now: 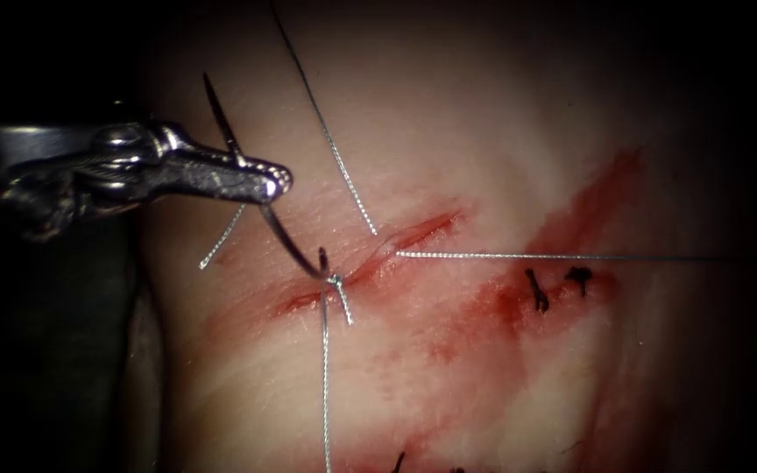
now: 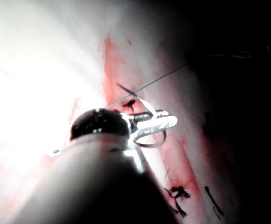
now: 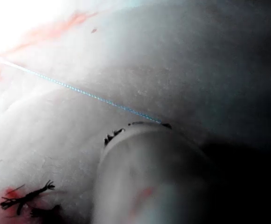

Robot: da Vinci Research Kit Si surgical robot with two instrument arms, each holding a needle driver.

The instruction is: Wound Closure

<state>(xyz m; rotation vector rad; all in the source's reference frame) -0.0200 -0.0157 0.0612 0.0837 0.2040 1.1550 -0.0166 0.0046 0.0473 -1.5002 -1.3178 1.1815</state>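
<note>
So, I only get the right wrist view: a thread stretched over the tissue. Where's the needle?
Observer: The left tool holds the needle, fingers shut around the middle of its curve.
Operator: Is it stuck in?
Observer: Its lower end meets the cut toward the left end, seemingly entering the tissue.
Operator: And my thread?
Observer: That thread leaves the tissue right at the cut and runs off rightward.

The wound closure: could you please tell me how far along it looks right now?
Done: a knot already sits on the cut, with thread running off right.
In hand: the left claw is shut on the needle near mid-curve; the needle's lower end meets the tissue at the cut by the knot, and I cannot tell whether it is in.
Left: the cut gapes right of the knot, unstitched.
</note>
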